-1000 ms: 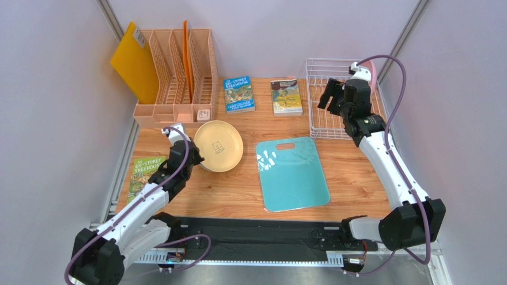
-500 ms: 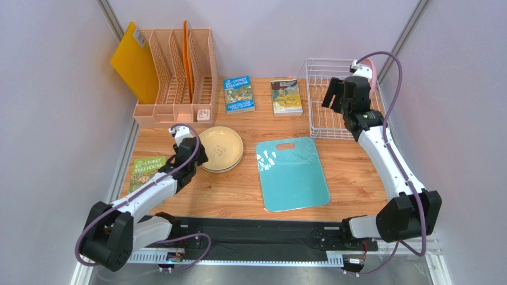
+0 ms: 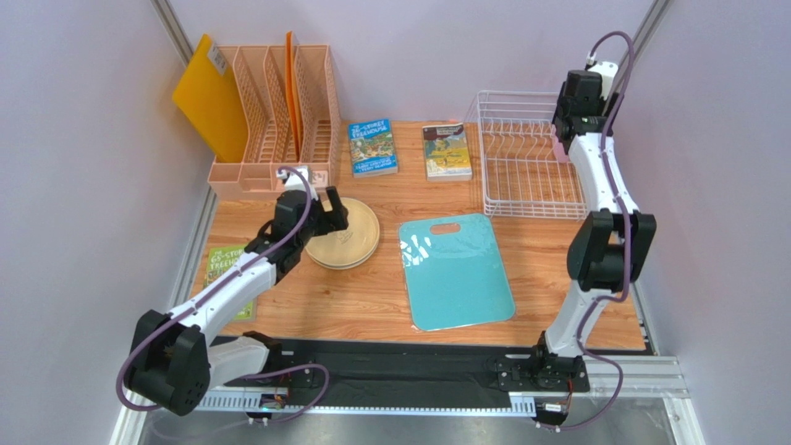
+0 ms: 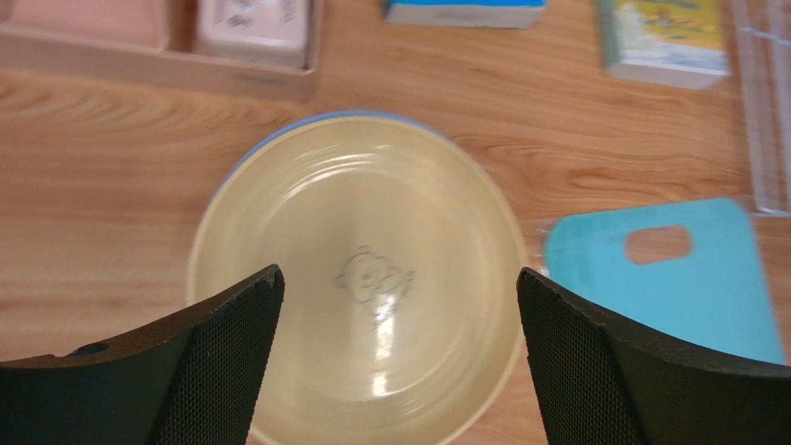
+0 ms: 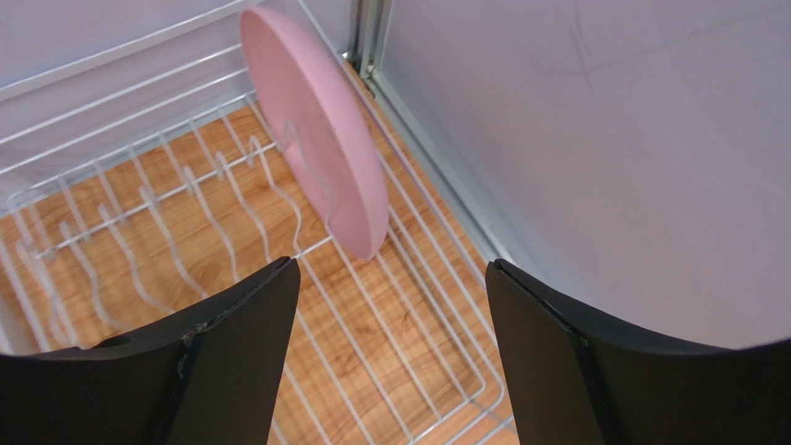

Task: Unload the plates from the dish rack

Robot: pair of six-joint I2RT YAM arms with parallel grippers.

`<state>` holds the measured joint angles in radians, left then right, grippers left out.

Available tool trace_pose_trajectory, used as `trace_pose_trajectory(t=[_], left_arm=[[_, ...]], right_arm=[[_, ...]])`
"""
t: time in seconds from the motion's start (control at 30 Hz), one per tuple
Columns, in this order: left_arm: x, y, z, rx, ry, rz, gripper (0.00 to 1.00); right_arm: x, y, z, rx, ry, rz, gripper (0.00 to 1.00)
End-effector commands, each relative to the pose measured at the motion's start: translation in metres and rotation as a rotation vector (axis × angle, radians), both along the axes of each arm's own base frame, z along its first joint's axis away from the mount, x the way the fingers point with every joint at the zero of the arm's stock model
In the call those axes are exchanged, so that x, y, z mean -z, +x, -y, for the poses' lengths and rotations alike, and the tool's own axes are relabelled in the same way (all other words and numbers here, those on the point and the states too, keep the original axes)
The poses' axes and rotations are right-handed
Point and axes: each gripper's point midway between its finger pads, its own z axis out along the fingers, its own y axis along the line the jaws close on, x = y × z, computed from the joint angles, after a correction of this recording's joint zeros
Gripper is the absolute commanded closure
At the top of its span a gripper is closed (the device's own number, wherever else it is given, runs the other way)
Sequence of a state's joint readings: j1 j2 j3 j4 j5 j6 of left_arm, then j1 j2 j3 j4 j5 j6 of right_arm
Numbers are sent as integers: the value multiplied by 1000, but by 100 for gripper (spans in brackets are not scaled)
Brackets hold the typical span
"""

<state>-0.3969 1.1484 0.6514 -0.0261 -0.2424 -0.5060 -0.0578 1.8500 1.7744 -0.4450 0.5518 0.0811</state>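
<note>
Plates are sitting in two places on the wooden table (image 3: 548, 278). A cream-yellow plate (image 3: 357, 236) is lying flat, face up, on top of a short stack left of the teal cutting board (image 3: 457, 271) and just in front of the peach organizer (image 3: 278, 120). In the left wrist view a thin grey-blue rim (image 4: 306, 121) is peeking out from under its far edge; how many plates are lying beneath it I cannot tell. The left gripper (image 3: 330, 209) is hovering over the far-left part of this stack with its claw spread wide. Its two black fingers (image 4: 218, 357) are framing the small centre logo and are touching nothing. A pink plate (image 5: 316, 130) is standing on edge in the white wire dish rack (image 3: 520, 176). It is leaning slightly between the upright prongs at the rack's right side, close to the wall, and the rest of the rack's slots are showing only bare wire. The right gripper (image 3: 576, 97) is hanging high above the rack's far right corner, tilted well away from straight down. Its claw (image 5: 390, 269) is standing open, and the pink plate's lower edge is lying just beyond the fingertips, not between them. Two books (image 3: 373, 146) are lying between the organizer and the rack.
</note>
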Motion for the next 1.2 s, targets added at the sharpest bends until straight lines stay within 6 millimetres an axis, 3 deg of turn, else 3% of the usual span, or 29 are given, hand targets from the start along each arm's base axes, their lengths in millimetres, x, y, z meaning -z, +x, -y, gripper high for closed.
trace_pose_trajectory(t=[0.0, 0.03, 0.07, 0.13, 0.17, 0.2, 0.23, 0.27, 0.43, 0.47, 0.63, 0.67, 0.73, 0.8, 0.87, 0.93, 1.03, 1.1, 1.13, 1.17], left_arm=[[-59, 10, 70, 341, -154, 132, 1], [-72, 10, 85, 421, -175, 154, 1], [-68, 13, 97, 464, -182, 140, 1], [-76, 15, 115, 546, -200, 150, 1], [-68, 16, 124, 573, -199, 127, 1], [-66, 17, 130, 593, -202, 121, 1], [-68, 20, 135, 607, -209, 125, 1], [-59, 22, 141, 617, -212, 99, 1], [-43, 29, 152, 636, -243, 61, 4], [-38, 30, 154, 639, -248, 45, 4], [-28, 33, 160, 651, -262, 22, 7], [-25, 34, 160, 651, -262, 17, 7], [-23, 34, 160, 649, -261, 14, 7], [-21, 35, 160, 647, -259, 10, 7], [-21, 35, 160, 645, -260, 9, 7], [-21, 35, 160, 645, -260, 11, 7], [-20, 34, 160, 640, -258, 8, 7], [-17, 33, 158, 639, -253, 4, 7], [-17, 33, 158, 639, -249, 3, 7], [-17, 33, 157, 637, -246, 4, 7]], right_arm=[[-21, 34, 28, 9, -130, 5, 22], [-5, 44, 32, 12, -145, -29, 22], [-13, 52, 33, 6, -160, -11, 25], [3, 67, 37, -25, -189, -50, 28], [-4, 75, 36, -40, -199, -34, 32], [8, 82, 37, -54, -210, -58, 35], [11, 85, 38, -56, -218, -63, 36], [7, 89, 40, -51, -228, -54, 39], [25, 97, 43, -66, -254, -97, 51], [26, 98, 44, -63, -258, -100, 58], [39, 98, 43, -82, -275, -140, 76], [38, 99, 43, -84, -280, -138, 84], [37, 97, 41, -96, -289, -142, 90], [22, 93, 42, -76, -338, -126, 97], [12, 91, 37, -61, -407, -124, 98], [-16, 85, 34, -6, -462, -73, 98], [-43, 76, 26, 41, -530, -28, 98], [-54, 64, 32, 86, -592, -44, 98], [-66, 66, 11, 82, -608, 9, 98], [-73, 61, 10, 93, -620, 14, 98]])
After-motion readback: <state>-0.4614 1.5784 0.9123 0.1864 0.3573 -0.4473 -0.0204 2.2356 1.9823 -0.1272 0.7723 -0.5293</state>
